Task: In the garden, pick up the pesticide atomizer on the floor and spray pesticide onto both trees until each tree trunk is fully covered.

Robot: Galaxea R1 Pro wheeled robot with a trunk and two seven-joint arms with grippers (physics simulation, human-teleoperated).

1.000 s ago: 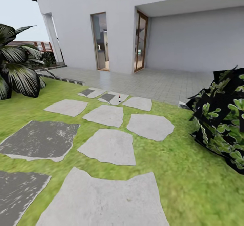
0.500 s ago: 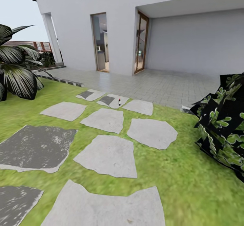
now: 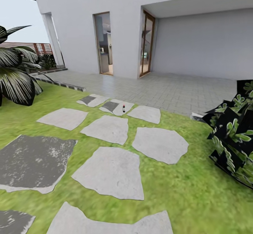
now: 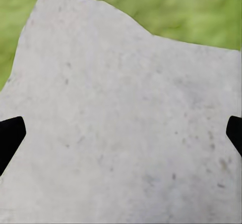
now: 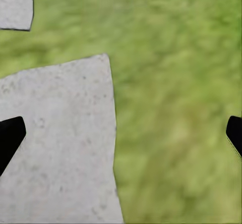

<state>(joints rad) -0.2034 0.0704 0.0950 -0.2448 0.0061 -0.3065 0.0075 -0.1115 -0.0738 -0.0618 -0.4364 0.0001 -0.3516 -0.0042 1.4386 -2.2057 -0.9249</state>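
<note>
My left gripper's (image 4: 121, 135) two black fingertips (image 4: 10, 135) show at opposite edges of the left wrist view, spread wide apart with nothing between them. My right gripper (image 5: 121, 135) is the same in the right wrist view: its black fingertips (image 5: 10, 135) sit at the two edges, jaws wide and empty. Both point downward at the ground.

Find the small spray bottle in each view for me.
Head view: spray bottle upright on a far stone, mid-picture, before the house.
Left wrist view: a pale paving stone, grass beyond.
Right wrist view: stone edge beside grass.
Shared landmark: pale stones set in grass.
</note>
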